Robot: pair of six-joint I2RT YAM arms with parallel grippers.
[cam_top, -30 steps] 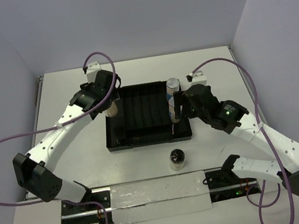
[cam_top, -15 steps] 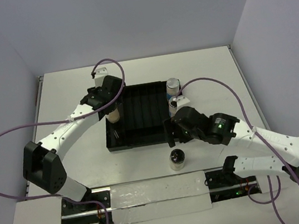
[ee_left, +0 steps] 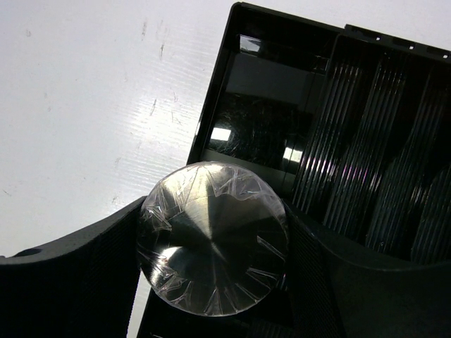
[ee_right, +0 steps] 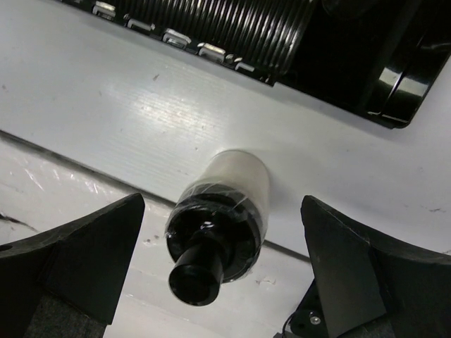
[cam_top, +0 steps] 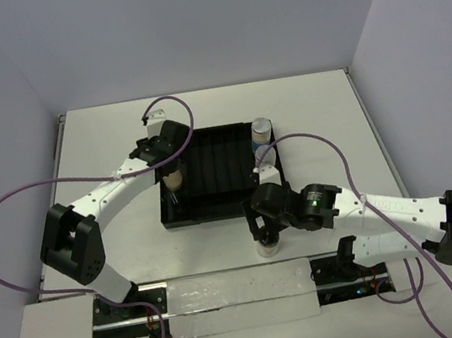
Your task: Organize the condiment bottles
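My left gripper is shut on a tan condiment bottle over the left end compartment of the black tray. In the left wrist view its silver, plastic-wrapped lid fills the gap between the fingers. My right gripper stands open above a whitish bottle with a dark knobbed lid, which stands upright on the table in front of the tray; one finger is on each side and neither touches it. A blue-white labelled bottle stands at the tray's back right corner.
The tray's middle section is ribbed, and its near rim lies just beyond the dark-lidded bottle. A plastic-covered strip runs along the table's near edge between the arm bases. Walls close in the back and both sides.
My right arm swung from the tray's right side forward and left, and its open gripper now hangs over the dark-lidded bottle. The left gripper came down at the tray's left compartment, still holding its bottle.
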